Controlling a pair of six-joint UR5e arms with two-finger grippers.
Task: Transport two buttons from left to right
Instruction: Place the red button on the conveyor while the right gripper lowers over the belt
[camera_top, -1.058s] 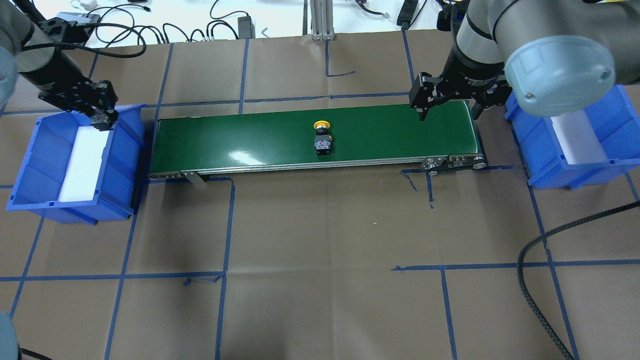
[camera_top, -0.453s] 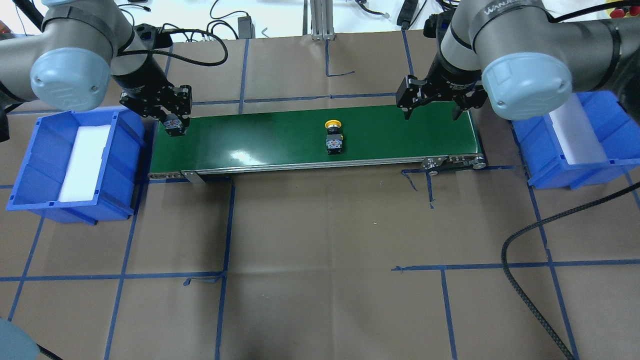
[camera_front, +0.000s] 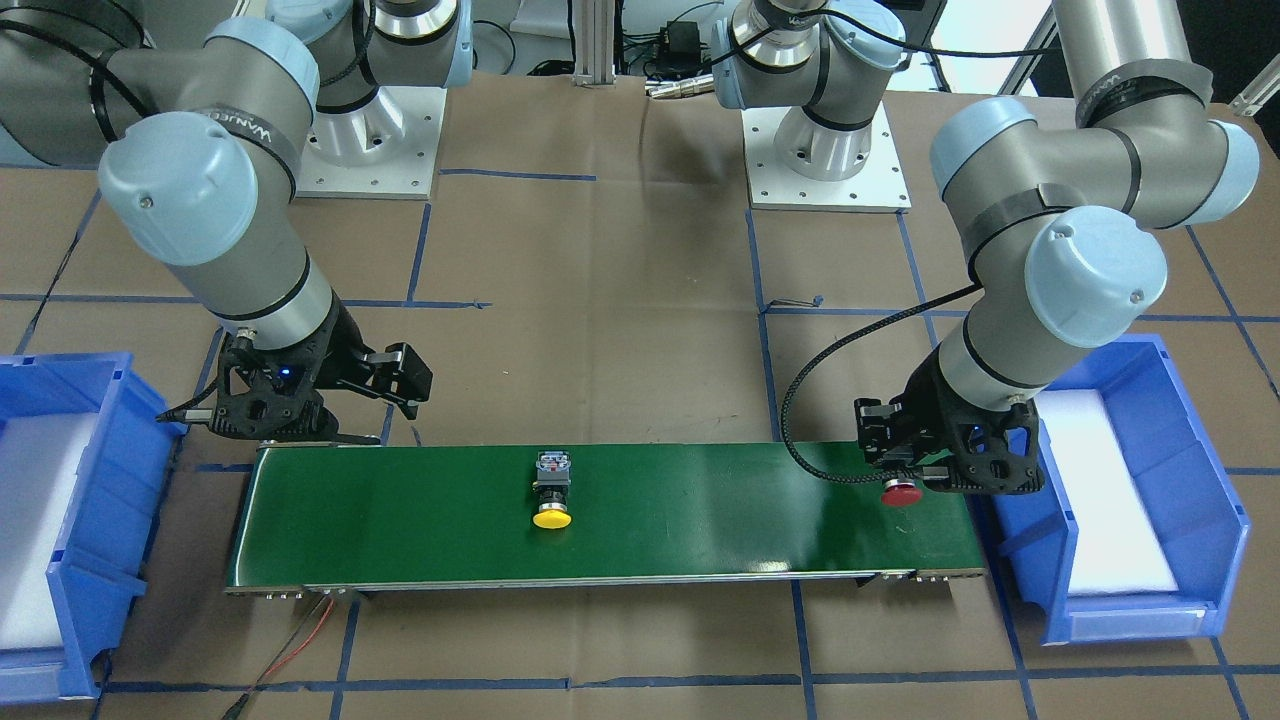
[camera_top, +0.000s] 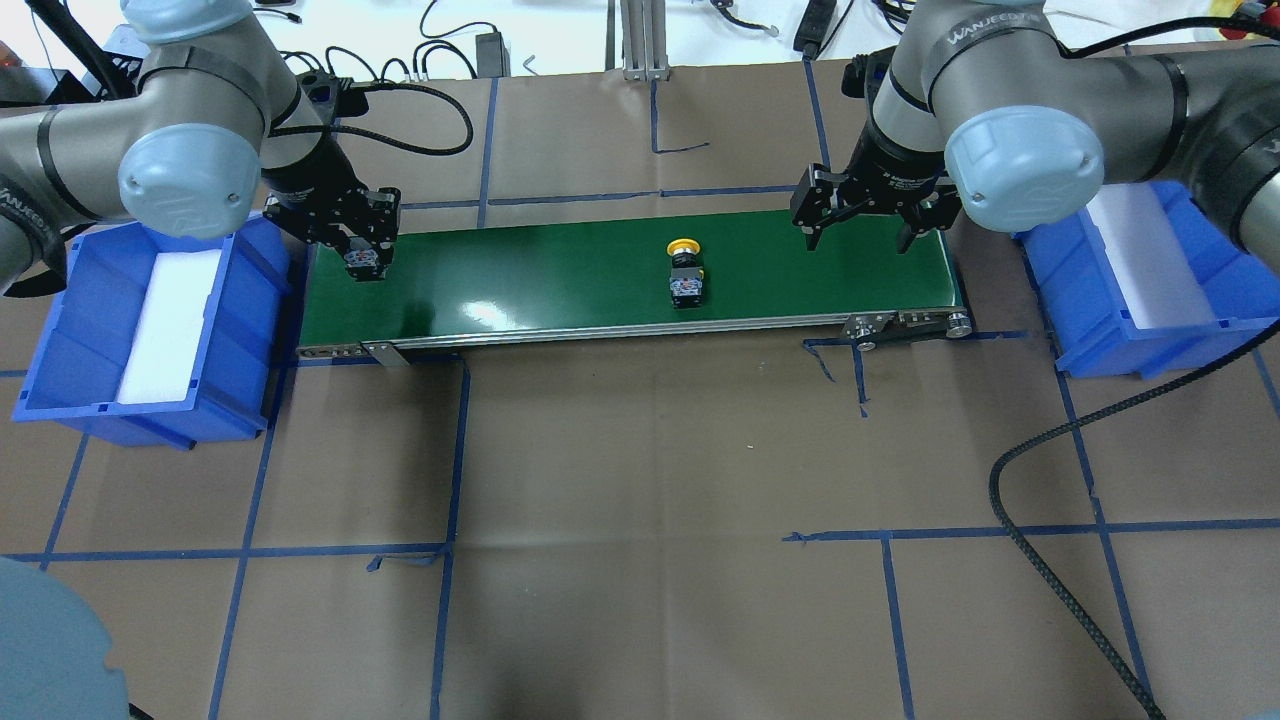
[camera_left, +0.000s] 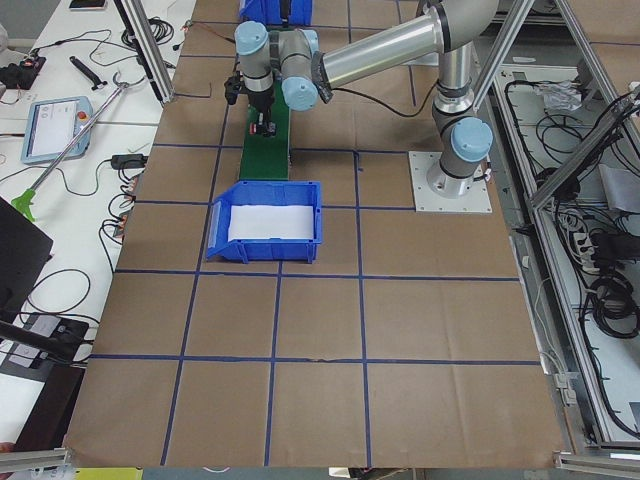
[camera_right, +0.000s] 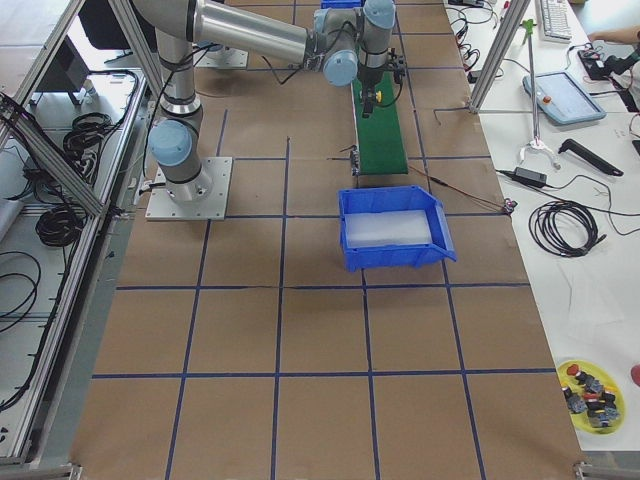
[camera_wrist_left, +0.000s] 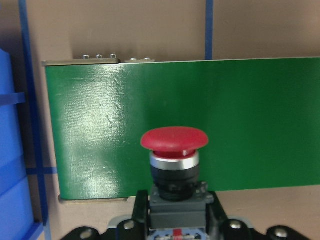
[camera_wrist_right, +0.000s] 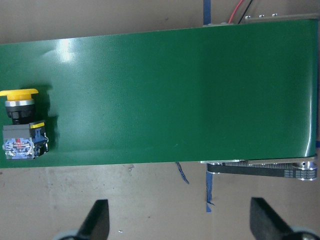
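Over the ends of the belt (camera_top: 560, 290), the left claw (camera_top: 362, 255) is clamping the red button (camera_wrist_left: 174, 150) by its square body, its axis level and its cap pointing across the belt away from the robot, while the right claw (camera_top: 858, 240) is gaping wide and holding nothing. Between them, nearer the right claw, the yellow button (camera_top: 685, 272) is lying on its side, long axis across the belt, cap facing the same way. Both are looking light, hard and rigid, so I am judging the blocky body the place to pinch, the smooth domed cap being likely to slip.
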